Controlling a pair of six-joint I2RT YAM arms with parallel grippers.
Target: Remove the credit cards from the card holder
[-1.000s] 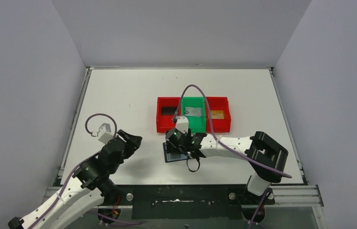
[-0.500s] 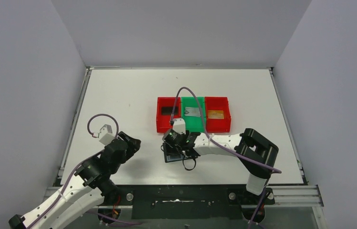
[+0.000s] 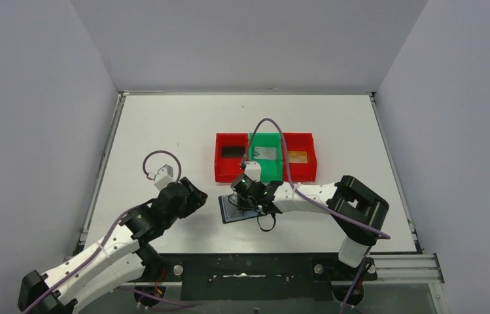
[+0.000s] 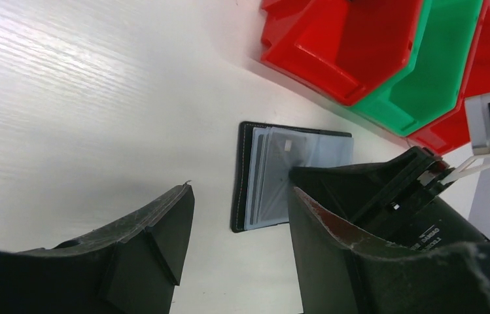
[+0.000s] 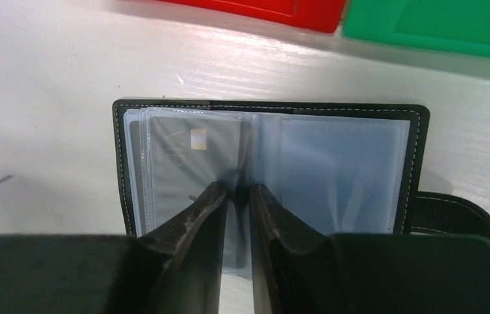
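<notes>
Your right tool is almost closed over the middle fold of the holder; whether it grips a sleeve I cannot tell. The holder lies open on the counter, bins just behind it, a card in one sleeve. Left of the holder your left tool is half open, empty. Pull now and the whole holder may lift, because nothing pins it.

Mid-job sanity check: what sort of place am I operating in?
Probably a robotics lab test cell: blank walls box in a white table, the left arm and right arm are mounted at its near edge, and colour-coded bins sit near a card holder.
</notes>
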